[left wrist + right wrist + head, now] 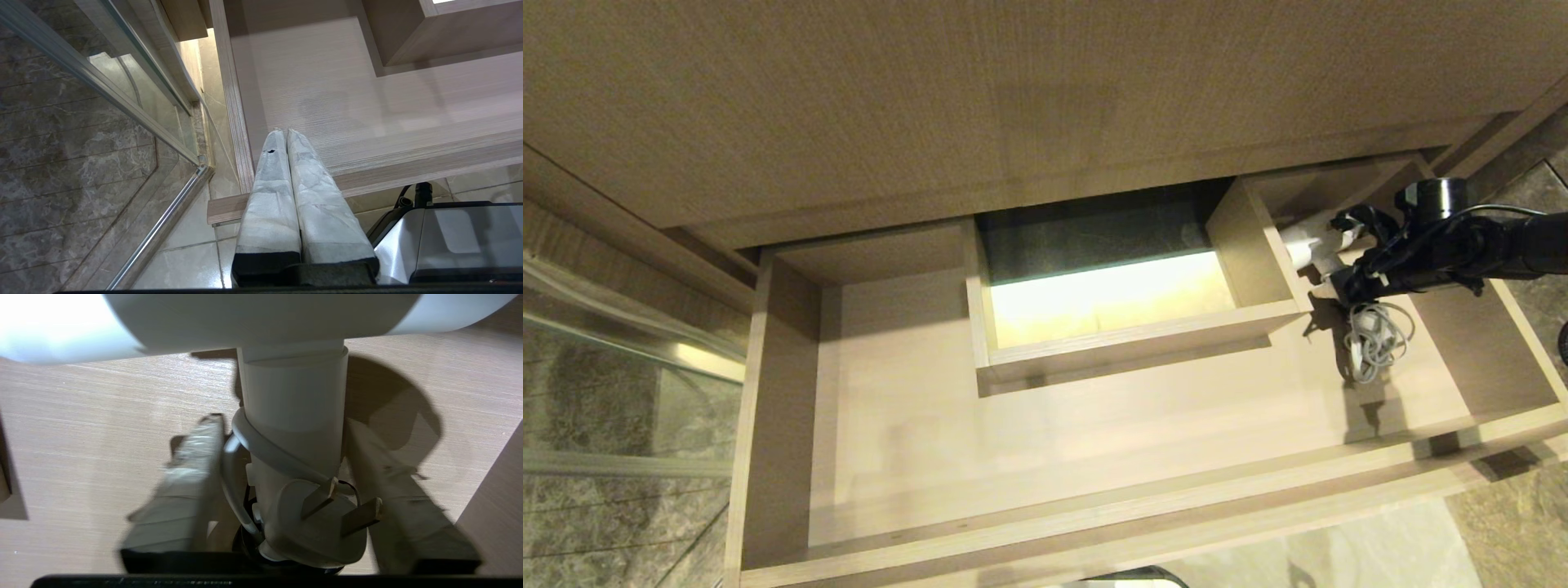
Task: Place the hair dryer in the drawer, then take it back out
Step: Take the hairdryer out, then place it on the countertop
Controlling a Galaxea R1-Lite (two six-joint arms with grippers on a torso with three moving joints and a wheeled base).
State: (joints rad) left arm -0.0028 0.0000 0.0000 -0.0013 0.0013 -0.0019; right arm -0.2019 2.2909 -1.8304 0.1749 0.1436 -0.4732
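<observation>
The wide tan wood drawer [1094, 523] stands pulled out under the counter. The white hair dryer [1303, 245] lies in its right-hand section, next to the inner box. Its bundled white cord [1376, 343] lies just in front of it on the drawer floor. My right gripper [1327, 261] reaches in from the right. In the right wrist view the hair dryer's handle [294, 400] stands between the fingers of the right gripper [284, 422], which are closing on it and on the cord wound round it. The plug [322, 526] sits near the palm. My left gripper [284, 131] hangs shut and holds nothing, over the drawer's front left corner [245, 171].
A raised wooden box wall [1127, 335] rings a cut-out in the drawer's middle. The counter top [1013, 98] overhangs the back. A glass panel with a metal rail [621, 335] stands at the left. My base [449, 237] is in front of the drawer.
</observation>
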